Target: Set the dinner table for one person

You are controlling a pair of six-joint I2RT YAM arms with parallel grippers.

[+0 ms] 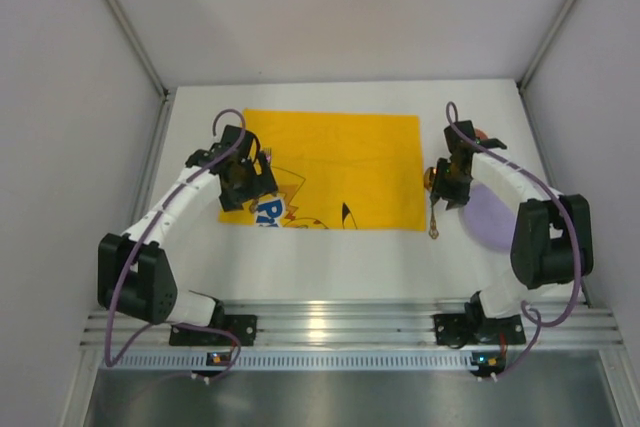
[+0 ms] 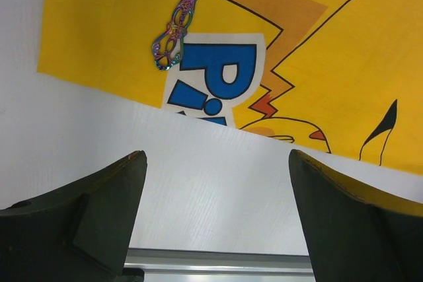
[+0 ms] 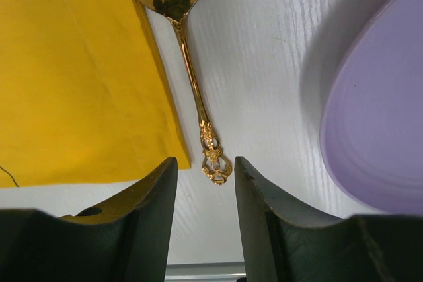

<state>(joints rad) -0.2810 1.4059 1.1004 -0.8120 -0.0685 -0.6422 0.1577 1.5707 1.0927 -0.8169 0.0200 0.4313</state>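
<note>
The white dinner table (image 1: 340, 257) carries a yellow cartoon-print cloth (image 1: 340, 162) in its middle. A gold spoon (image 3: 188, 64) lies on the table along the cloth's right edge, also seen in the top view (image 1: 434, 215). My right gripper (image 3: 206, 160) is open and empty, its fingertips some way above the middle of the spoon's handle. A lilac plate (image 3: 380, 117) lies right of the spoon. An iridescent utensil handle (image 2: 173, 34) rests on the cloth (image 2: 317, 51). My left gripper (image 2: 218, 156) is wide open and empty over the cloth's near left corner.
A ribbed aluminium rail (image 1: 340, 322) runs along the near edge by the arm bases. White walls close in the back and both sides. A small orange object (image 1: 481, 134) shows behind the right arm, too hidden to identify.
</note>
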